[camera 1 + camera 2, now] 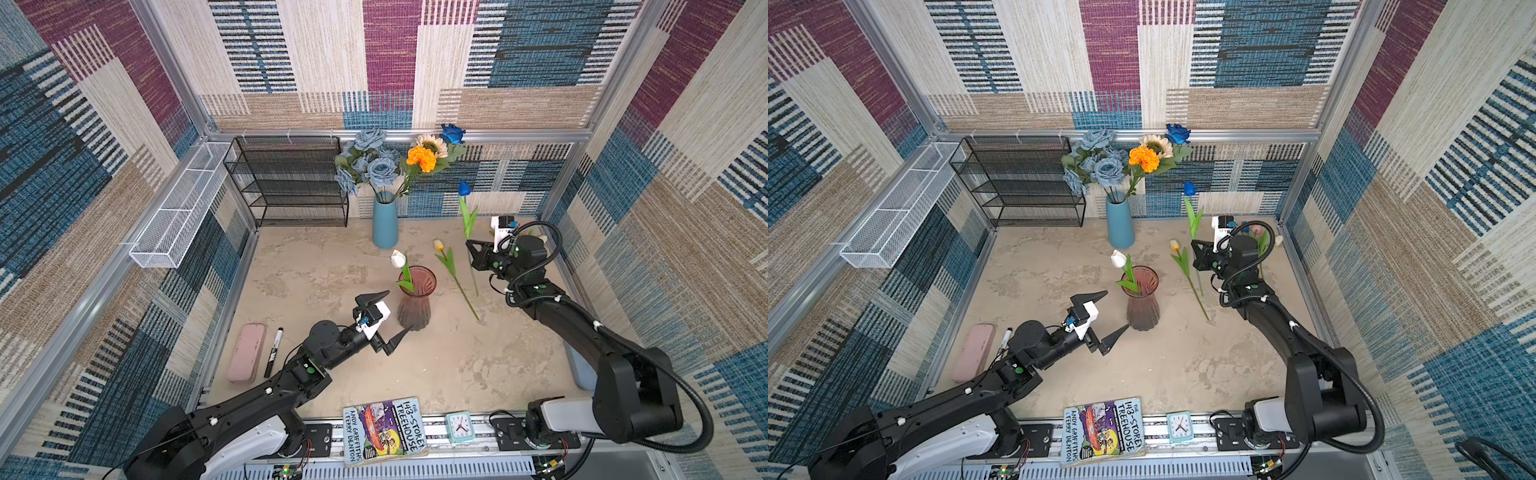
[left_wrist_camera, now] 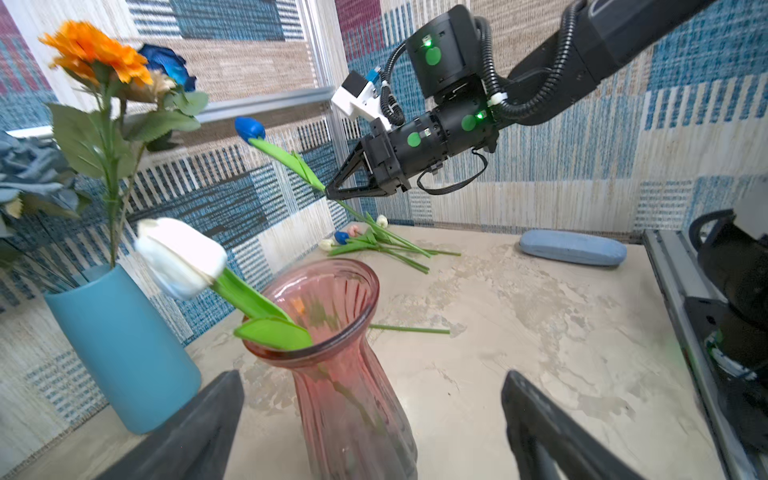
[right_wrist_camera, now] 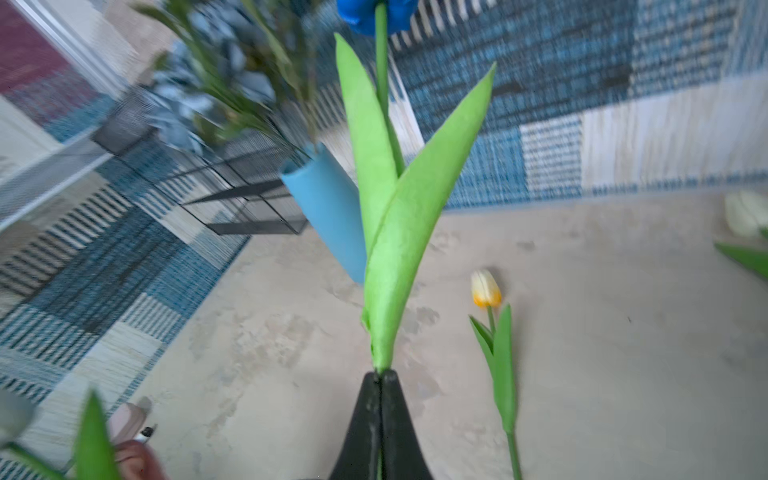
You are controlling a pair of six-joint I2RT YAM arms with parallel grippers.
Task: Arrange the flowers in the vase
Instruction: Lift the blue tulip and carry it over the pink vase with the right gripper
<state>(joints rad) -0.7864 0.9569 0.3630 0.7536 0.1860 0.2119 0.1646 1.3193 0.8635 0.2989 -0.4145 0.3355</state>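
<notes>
Two grippers show. Left gripper (image 1: pixel 400 311) stands spread wide and empty, just left of the pink glass vase (image 1: pixel 417 305); in the left wrist view that vase sits between its two fingers (image 2: pixel 195 432). Right gripper (image 1: pixel 468 242), above and to the right of the pink glass vase, is clamped tight on the stem of one blue tulip (image 1: pixel 468 214), just under its leaves, holding it upright off the table (image 1: pixel 332 291).

One white tulip (image 1: pixel 398 259) stands in the pink glass vase, leaning over its left rim. One yellow tulip (image 1: pixel 448 262) lies flat just right of it. Farther right lies a heap of tulips (image 2: pixel 374 241): four heads, I think, though they overlap.

Vases number two: beyond the pink one stands a blue vase (image 1: pixel 385 224) with one dusty-blue rose bunch (image 1: pixel 374 166), one orange marigold (image 1: pixel 420 158), one cream sunflower (image 1: pixel 432 143) and one deep-blue rose (image 1: pixel 453 134).
</notes>
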